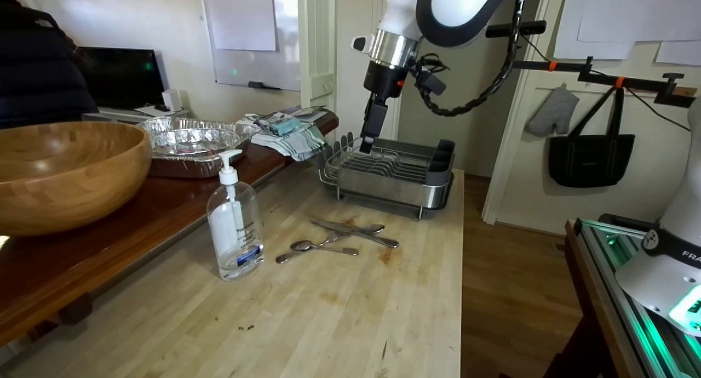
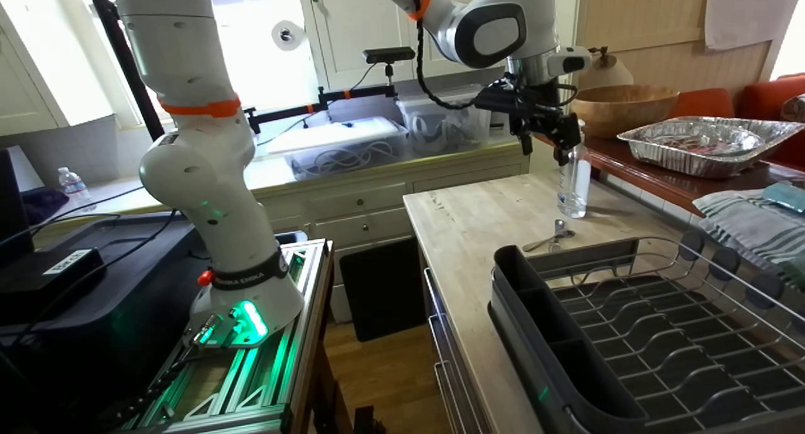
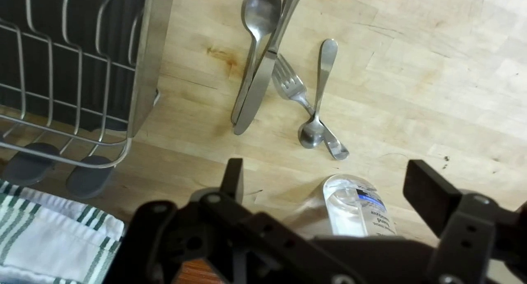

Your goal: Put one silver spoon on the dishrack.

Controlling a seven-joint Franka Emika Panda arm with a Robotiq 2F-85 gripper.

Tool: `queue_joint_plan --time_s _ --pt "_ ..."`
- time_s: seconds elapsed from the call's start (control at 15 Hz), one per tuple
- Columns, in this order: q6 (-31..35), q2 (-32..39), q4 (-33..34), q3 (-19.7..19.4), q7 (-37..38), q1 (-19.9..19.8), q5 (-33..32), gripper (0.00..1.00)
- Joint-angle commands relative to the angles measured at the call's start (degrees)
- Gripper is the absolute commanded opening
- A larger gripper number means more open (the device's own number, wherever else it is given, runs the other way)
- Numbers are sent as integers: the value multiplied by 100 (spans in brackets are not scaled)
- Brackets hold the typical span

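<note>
Two silver spoons lie on the wooden table among a fork and a knife. The larger spoon (image 1: 375,228) (image 3: 262,12) lies alongside the knife (image 3: 257,90), nearer the rack. The smaller spoon (image 1: 302,246) (image 3: 327,57) crosses the fork (image 3: 290,82). In an exterior view the cutlery (image 2: 560,233) is partly hidden behind the rack. The silver wire dishrack (image 1: 378,183) (image 2: 522,333) (image 3: 150,66), with its black holder (image 1: 441,161), stands at one end of the table. My gripper (image 1: 367,144) (image 2: 544,152) (image 3: 327,173) is open and empty, high above the table, apart from the cutlery.
A clear pump bottle (image 1: 235,235) (image 2: 573,182) (image 3: 350,206) stands beside the cutlery, below my fingers in the wrist view. A raised brown ledge holds a wooden bowl (image 1: 71,175), foil trays (image 1: 191,148) and a striped towel (image 1: 296,142) (image 3: 53,238).
</note>
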Motion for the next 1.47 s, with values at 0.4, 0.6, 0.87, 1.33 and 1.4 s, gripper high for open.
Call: queue_joint_plan --time_s 0.4,0.6,0.87,1.33,1.4 --pt "-22 542 262 228 270 -29 295 100" --pt "92 1007 430 432 271 -42 647 100" --pt "509 1798 787 623 399 -121 952 100" --pt "880 3064 1726 889 200 -421 774 100" --pt "875 3194 1848 923 174 -450 736 100"
